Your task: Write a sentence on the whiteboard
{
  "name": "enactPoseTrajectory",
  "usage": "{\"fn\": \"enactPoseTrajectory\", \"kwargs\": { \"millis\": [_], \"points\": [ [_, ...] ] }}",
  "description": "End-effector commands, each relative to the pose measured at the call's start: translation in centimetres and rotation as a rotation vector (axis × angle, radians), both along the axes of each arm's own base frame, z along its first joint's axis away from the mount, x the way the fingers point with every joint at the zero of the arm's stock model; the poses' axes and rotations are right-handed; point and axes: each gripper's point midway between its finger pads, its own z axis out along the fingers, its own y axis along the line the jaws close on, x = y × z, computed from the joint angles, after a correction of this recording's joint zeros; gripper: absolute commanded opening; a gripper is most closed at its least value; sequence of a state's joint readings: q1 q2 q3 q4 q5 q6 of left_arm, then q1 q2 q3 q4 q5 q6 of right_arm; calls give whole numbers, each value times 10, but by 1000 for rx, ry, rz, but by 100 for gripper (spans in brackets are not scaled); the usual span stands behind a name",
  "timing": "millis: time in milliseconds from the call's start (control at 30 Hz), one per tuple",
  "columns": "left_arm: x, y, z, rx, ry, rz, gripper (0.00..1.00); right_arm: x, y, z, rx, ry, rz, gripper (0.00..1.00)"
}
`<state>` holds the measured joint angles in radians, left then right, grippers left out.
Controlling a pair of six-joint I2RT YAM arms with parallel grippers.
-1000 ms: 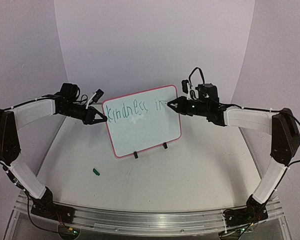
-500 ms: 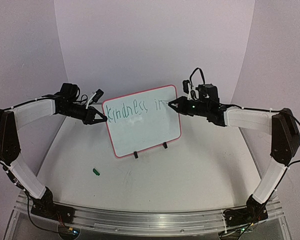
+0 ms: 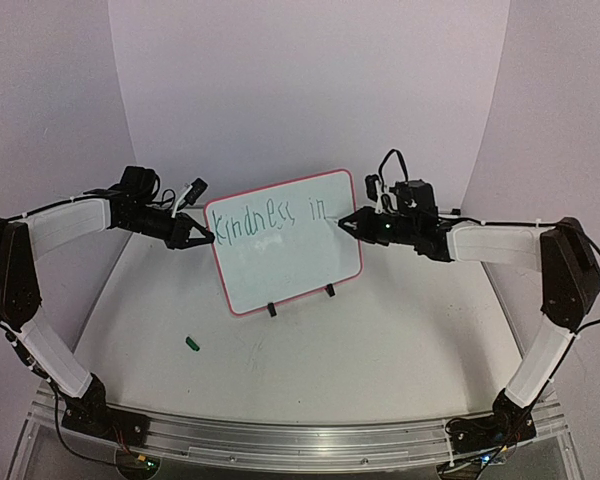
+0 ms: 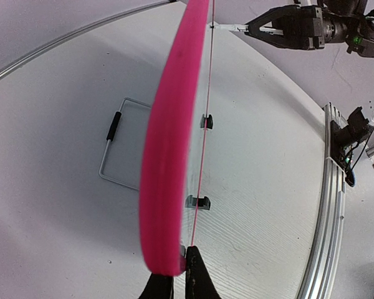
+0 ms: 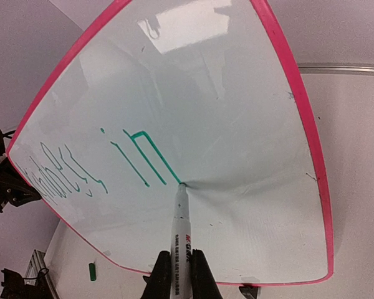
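Two words of the sentence (image 3: 270, 214), "Kindness in", run in green along the top of the whiteboard (image 3: 290, 268), slanting up toward its right end. The whiteboard stands upright on its two black feet (image 3: 329, 291) near the middle of the table (image 3: 400, 340), and from my overhead view its face is turned toward the arm bases. At the right end of that lettering, the tip of a marker (image 5: 180, 227) touches the white surface right at the foot of the last stroke of the "n". My right claw (image 3: 342, 224) is closed tight on the marker's barrel just off the whiteboard's upper right part, fingers (image 5: 157, 277) hugging it from both sides. At the whiteboard's left edge my left claw (image 3: 209, 238) is pinched onto the red frame (image 4: 167, 162) beside the "K", its jaws clamped on either face of the rim. Behind the whiteboard, in the left wrist view, a thin wire loop (image 4: 115, 152) sticks out from its back. In front of the whiteboard, toward its left side, a small green cap (image 3: 191, 343) lies on the table, well apart from both claws.
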<state>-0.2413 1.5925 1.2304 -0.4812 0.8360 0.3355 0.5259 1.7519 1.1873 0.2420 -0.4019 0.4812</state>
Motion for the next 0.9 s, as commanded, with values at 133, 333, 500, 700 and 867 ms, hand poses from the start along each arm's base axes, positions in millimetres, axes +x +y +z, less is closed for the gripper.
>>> {"fn": "enactPoseTrajectory", "kwargs": {
  "millis": [133,333,500,700,867],
  "points": [
    [5,4,-5,62,-15,25,0,-11,-9,52,67,-90,3,0],
    [5,5,-3,62,-18,29,0,-42,10,73,100,-136,114,0],
    [4,3,-3,58,-17,24,0,-72,51,68,53,-181,181,0],
    [3,1,-5,60,-12,20,0,-96,119,47,15,-191,289,0],
    [2,0,-4,60,-15,18,0,-108,164,21,-9,-171,354,0]
  ]
}}
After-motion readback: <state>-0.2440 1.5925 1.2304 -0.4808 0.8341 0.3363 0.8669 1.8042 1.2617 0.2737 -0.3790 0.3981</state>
